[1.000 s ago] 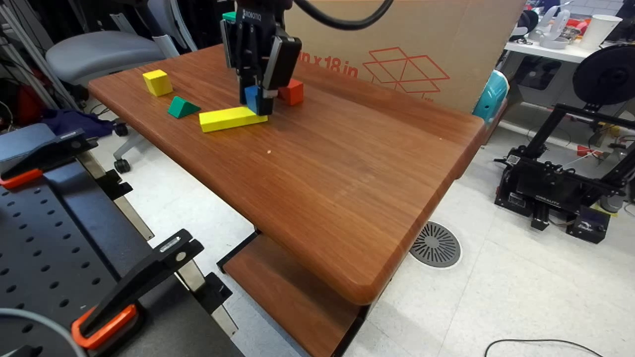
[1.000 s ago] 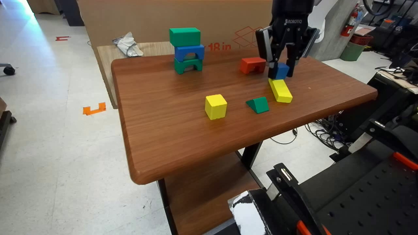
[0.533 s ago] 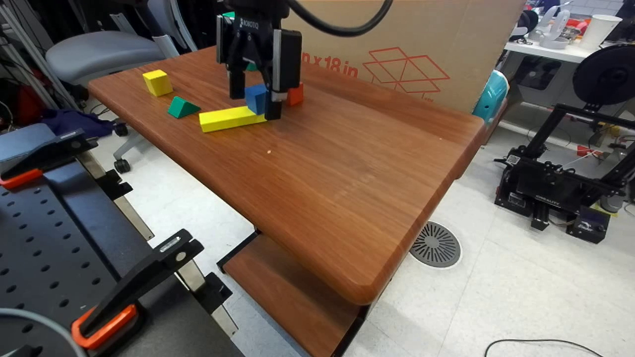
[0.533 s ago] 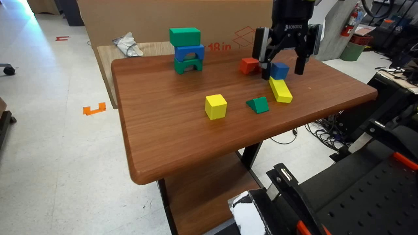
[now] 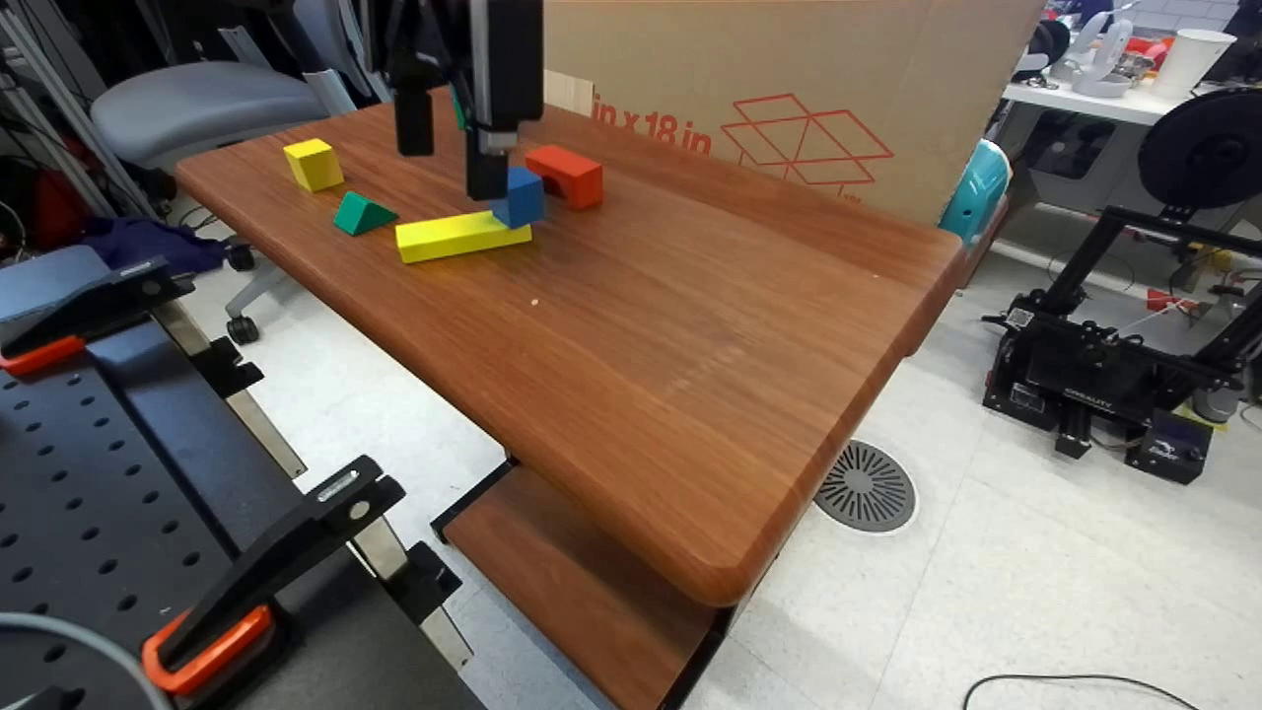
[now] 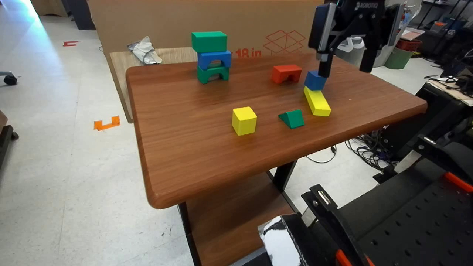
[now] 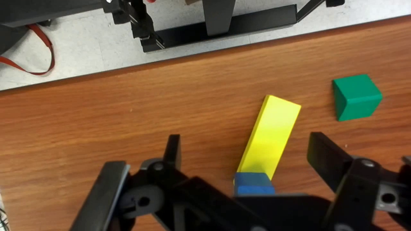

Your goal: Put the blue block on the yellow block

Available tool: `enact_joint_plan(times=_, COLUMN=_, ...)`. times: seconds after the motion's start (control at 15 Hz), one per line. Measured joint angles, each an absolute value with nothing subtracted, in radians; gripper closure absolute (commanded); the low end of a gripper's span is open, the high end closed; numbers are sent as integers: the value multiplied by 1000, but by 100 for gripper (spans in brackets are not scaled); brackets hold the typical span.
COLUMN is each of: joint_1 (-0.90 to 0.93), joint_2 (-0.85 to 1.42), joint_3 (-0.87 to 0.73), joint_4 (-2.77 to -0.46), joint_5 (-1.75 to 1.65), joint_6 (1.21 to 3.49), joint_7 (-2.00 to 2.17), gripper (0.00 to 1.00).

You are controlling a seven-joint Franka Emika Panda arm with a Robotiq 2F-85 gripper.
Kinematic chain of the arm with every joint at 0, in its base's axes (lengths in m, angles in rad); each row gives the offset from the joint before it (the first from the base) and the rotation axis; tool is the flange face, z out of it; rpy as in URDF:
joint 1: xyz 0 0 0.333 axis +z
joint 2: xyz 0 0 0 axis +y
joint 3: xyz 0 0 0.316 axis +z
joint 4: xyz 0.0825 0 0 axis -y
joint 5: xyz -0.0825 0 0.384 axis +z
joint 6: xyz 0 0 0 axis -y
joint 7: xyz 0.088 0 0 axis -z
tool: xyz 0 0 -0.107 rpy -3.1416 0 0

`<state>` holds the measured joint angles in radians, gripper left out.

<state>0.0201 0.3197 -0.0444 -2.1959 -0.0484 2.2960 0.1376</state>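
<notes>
The blue block (image 5: 523, 200) rests on one end of the long yellow block (image 5: 458, 240), which lies flat on the wooden table. The same stack shows in an exterior view as the blue block (image 6: 315, 81) atop the yellow block (image 6: 318, 104). My gripper (image 6: 346, 68) is spread wide above and to the side of the stack, holding nothing. From the wrist, the gripper (image 7: 249, 149) has both fingers well apart, with the yellow block (image 7: 273, 134) below between them. Part of the blue block (image 7: 255, 186) is hidden there behind the gripper's body.
Near the stack lie a red arch block (image 6: 286, 74), a green triangular block (image 6: 292, 119) and a small yellow cube (image 6: 244, 121). A tower of green and blue blocks (image 6: 209, 42) stands farther off. A large cardboard box (image 5: 789, 118) borders the table.
The fingers, earlier around the blue block, have parted and released it. The gripper has risen and shifted sideways off the stack. The blue block stays on the yellow block's end.
</notes>
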Motion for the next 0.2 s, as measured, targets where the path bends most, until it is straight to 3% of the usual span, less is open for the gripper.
enact_joint_plan(times=0.2, joint_1=20, joint_2=219, joint_3=-44, joint_4=-2282, joint_5=-49, joint_6=2300, joint_7=137, gripper=0)
